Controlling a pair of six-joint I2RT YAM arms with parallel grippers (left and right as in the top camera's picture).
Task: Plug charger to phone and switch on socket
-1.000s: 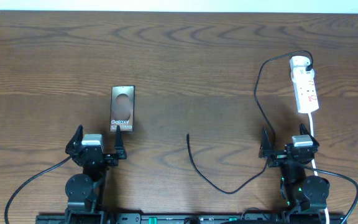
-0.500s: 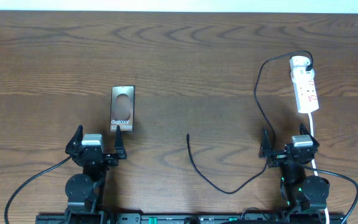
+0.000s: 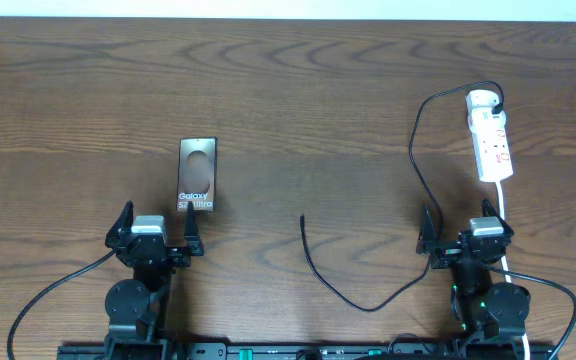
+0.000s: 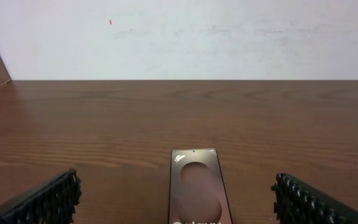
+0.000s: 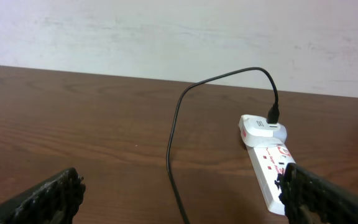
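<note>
The phone (image 3: pixel 197 175) lies flat left of centre, a grey slab with a darker oval and white lettering; the left wrist view has it (image 4: pixel 196 186) straight ahead. My left gripper (image 3: pixel 158 230) rests open just below it, nothing between its fingers (image 4: pixel 48 202). The white socket (image 3: pixel 491 135) lies at the far right, its rounded end away from me. The charger's black plug (image 3: pixel 496 97) sits in that end, and its thin cable loops down to a free tip (image 3: pixel 302 217) at centre. My right gripper (image 3: pixel 465 228) is open below the socket (image 5: pixel 267 163), empty.
The socket's thick white cord (image 3: pixel 508 215) runs down past my right arm. The black cable (image 5: pixel 174 149) crosses the wood between my right fingers. A pale wall (image 4: pixel 179 37) stands behind the table's far edge.
</note>
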